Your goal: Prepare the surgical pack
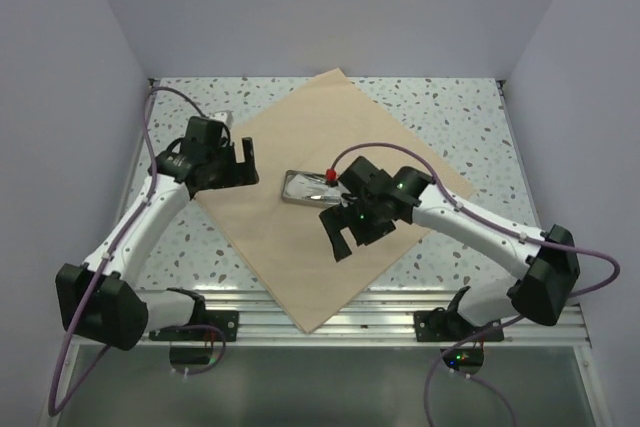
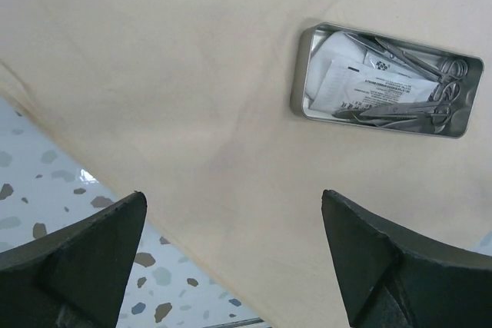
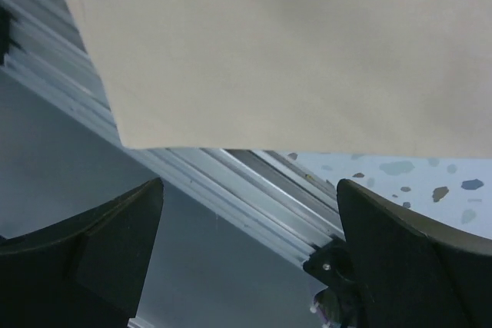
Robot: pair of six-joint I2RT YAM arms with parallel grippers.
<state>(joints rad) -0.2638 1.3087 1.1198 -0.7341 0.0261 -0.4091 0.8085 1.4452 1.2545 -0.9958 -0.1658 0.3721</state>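
Where overhead half-hides tray (image 1: 293, 187), left wrist bares scissors (image 2: 400, 109); left gripper (image 2: 231, 199), right gripper (image 3: 250, 183) wide.

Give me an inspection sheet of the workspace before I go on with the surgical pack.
Surface: speckled stone-pattern tabletop; ribbed aluminium rail along its near edge.
Job's things: large plain beige cloth spread flat like a diamond, near corner over the rail; small rectangular steel tray on the cloth's middle, holding silver scissor-like instruments and white printed packets.
Clutter: one small pale item on the tabletop beyond the left arm, too small to identify.
Grippers: left gripper and right gripper both have fingers open, holding nothing.
Cables: purple cables loop along both arms.
Surroundings: plain pale walls on three sides.
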